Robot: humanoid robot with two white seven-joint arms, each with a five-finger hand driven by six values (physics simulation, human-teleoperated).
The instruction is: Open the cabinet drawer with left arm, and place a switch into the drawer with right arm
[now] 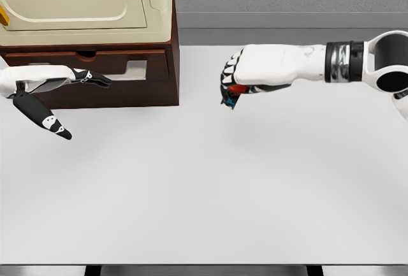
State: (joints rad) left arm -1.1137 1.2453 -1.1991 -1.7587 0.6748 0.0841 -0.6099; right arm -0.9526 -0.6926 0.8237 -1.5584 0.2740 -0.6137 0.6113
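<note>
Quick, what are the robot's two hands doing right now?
Left hand: open, holding nothing, by the drawer.
Right hand: closed around the switch.

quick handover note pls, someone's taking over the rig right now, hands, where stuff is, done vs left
Left hand: open, fingers spread in front of the cabinet drawer, holding nothing.
Right hand: shut on the switch, a small red and dark item, held above the white table, to the right of the cabinet.
Done: the drawer looks pulled out a little; the switch is picked up.
Left: carry the switch over to the drawer, open it wider if needed, and release it inside.
</note>
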